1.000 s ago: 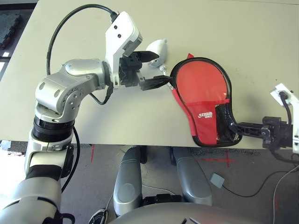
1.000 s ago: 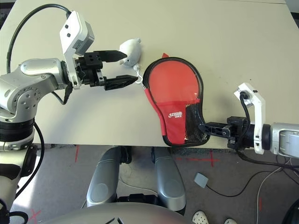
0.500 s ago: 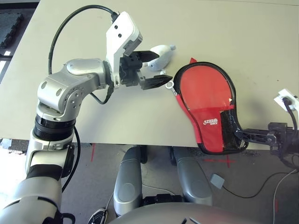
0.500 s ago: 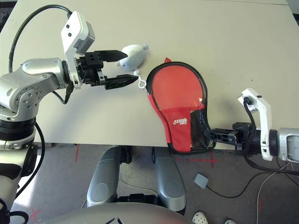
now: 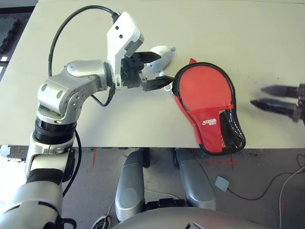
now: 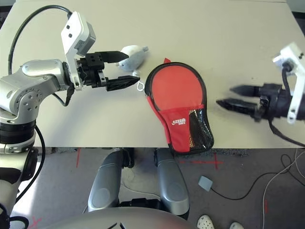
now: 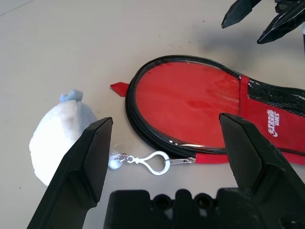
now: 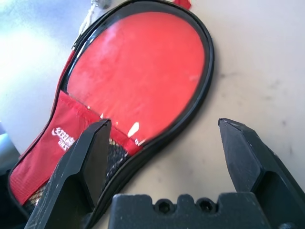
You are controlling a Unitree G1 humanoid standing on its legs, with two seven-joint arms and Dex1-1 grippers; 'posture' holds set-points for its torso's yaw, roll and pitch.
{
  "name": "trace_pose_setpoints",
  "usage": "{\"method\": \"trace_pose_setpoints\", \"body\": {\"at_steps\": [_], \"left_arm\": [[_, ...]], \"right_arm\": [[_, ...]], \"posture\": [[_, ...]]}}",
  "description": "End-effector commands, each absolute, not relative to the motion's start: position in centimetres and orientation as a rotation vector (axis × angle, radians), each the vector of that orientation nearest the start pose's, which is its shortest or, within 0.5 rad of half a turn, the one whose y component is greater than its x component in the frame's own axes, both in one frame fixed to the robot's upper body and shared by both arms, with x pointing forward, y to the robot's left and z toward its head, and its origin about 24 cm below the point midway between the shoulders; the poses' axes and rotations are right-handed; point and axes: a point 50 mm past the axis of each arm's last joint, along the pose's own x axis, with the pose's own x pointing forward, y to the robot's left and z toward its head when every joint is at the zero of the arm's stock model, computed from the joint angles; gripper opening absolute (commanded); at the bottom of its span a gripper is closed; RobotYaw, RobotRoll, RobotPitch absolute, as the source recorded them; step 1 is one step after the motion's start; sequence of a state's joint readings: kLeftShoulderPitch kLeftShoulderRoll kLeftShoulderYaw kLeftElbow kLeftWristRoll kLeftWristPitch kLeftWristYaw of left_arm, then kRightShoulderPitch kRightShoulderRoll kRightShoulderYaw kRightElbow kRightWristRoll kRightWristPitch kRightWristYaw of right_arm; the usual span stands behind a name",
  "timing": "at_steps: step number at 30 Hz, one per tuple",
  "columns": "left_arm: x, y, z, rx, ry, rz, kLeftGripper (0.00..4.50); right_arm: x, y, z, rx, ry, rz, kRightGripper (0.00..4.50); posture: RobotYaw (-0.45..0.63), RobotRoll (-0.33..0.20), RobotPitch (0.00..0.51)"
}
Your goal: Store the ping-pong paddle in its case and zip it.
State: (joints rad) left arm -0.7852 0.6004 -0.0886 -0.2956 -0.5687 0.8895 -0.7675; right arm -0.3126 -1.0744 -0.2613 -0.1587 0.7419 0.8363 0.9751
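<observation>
The case (image 5: 205,93) lies flat on the table, red side and mesh pocket up, its black zipper rim closed around the round end; its narrow end overhangs the front edge. The ping-pong paddle is hidden. My left gripper (image 5: 164,68) is open just left of the case's round end, its fingers astride the white clip (image 7: 155,162) on the zipper pull and touching nothing. My right gripper (image 6: 224,95) is open and empty, apart from the case on its right side, pointing at it.
A grey-white plush charm (image 5: 159,51) lies by the left gripper's far finger, joined by the clip to the zipper. The table's front edge (image 5: 119,143) runs just under the case. Bare tabletop (image 5: 238,33) stretches behind and to the right.
My right gripper has let go of the case's narrow end, opened, and drawn away to the right and further back. The case slid slightly left. The left arm stayed put.
</observation>
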Motion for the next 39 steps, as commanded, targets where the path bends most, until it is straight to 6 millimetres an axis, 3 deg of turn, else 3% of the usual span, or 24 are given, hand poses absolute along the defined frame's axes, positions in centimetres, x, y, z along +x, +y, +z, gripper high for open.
{"method": "trace_pose_setpoints", "body": {"at_steps": [1, 7, 12, 18, 37, 39], "left_arm": [[29.4, 12.3, 24.9, 0.281, 0.013, -1.071, 4.5], [30.7, 12.6, 25.3, 0.254, -0.007, -0.97, 4.5], [32.5, 12.5, 25.4, 0.239, -0.014, -0.853, 4.5], [34.3, 11.5, 25.3, 0.248, -0.007, -0.821, 4.5], [36.5, 9.9, 21.8, 0.362, 0.154, -0.836, 4.5], [36.7, 9.9, 21.6, 0.379, 0.158, -0.827, 4.11]], "right_arm": [[26.1, -25.8, 20.9, -0.209, 0.318, 0.903, 4.47], [27.6, -23.9, 19.5, -0.246, 0.281, 0.935, 4.47], [27.0, -23.3, 16.5, -0.276, 0.345, 0.924, 4.47], [26.5, -23.1, 14.7, -0.302, 0.394, 0.914, 4.47], [26.4, -22.7, 13.8, -0.31, 0.403, 0.897, 4.47], [26.4, -22.7, 13.7, -0.311, 0.402, 0.894, 4.5]], "posture": [[-0.11, 0.0, 0.337], [-0.09, 0.0, 0.342], [-0.08, 0.0, 0.341], [-0.08, 0.0, 0.339], [-0.09, 0.0, 0.339], [-0.1, 0.0, 0.339]]}}
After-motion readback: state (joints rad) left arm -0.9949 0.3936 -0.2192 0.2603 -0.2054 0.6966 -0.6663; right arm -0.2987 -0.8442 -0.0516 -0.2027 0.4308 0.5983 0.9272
